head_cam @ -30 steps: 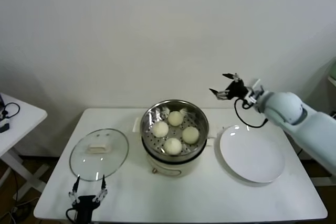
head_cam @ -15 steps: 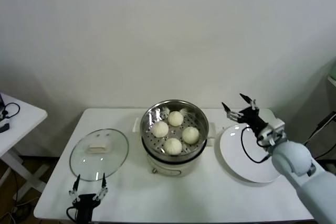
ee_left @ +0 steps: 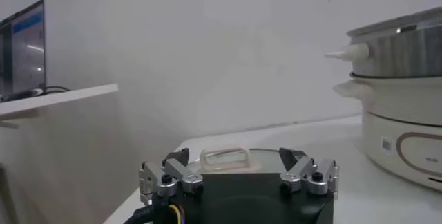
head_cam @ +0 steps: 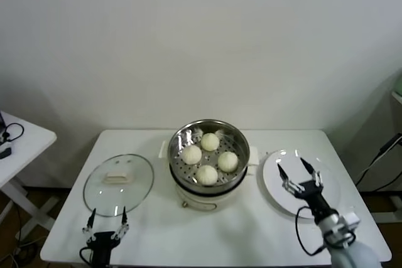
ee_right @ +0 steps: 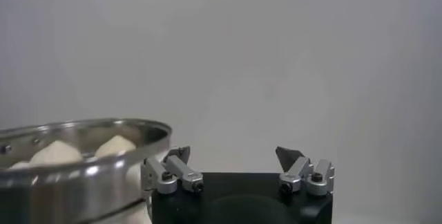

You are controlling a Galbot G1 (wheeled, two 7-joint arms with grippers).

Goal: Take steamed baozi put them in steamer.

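No readable writing on the steamer (head_cam: 209, 187) holding four baozi (head_cam: 206, 174).

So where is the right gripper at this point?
In the head view the right gripper is low at the table's front right, jaws open and empty, over the white plate, to the right of the steamer.

Four small cream-white round steamed baozi (head_cam: 208, 157) sitting inside the shiny round stainless-steel steamer (head_cam: 210, 133) on its cream-white pot base, mid-table. Flat round glass lid (head_cam: 119, 184) lying on the white table (head_cam: 251, 230) to its left, round white plate (head_cam: 276, 186) to its right. Left gripper (head_cam: 105, 225) low at the near table edge below the lid, fingers spread; right gripper (head_cam: 300, 174) over the plate, fingers apart and holding nothing.
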